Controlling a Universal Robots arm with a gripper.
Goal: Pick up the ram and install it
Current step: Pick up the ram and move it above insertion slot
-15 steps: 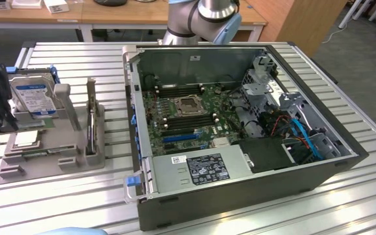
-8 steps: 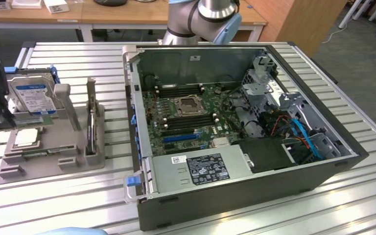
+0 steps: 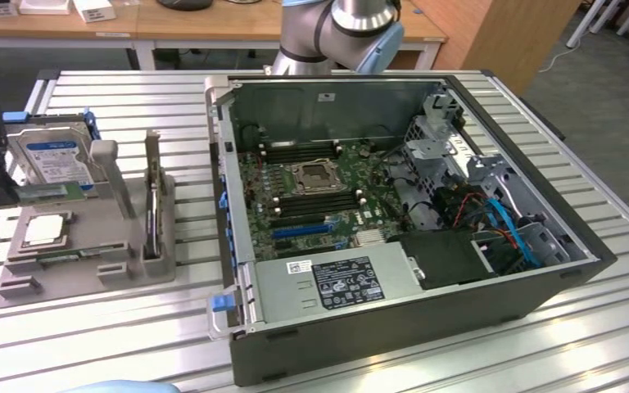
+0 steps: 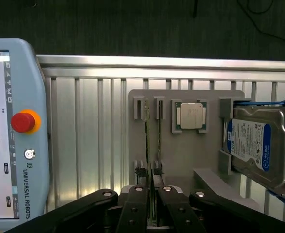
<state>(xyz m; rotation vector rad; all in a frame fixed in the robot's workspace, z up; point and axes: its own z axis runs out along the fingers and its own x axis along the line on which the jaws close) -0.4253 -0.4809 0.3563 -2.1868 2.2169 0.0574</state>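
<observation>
The gripper, jaws closed on a ram stick, hangs over another one standing on edge in the grey holder at the computer case's 9 o'clock in the exterior view. A slight misalignment could knock the held stick against its neighbour.

"UNIVERSAL ROBOTS", dark lettering on the pale blue-grey plastic teach pendant, lying off to one side of the pincer.

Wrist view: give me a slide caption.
Gripper holding a ram stick above its grey holder, CPU chip and hard drive alongside.
</observation>
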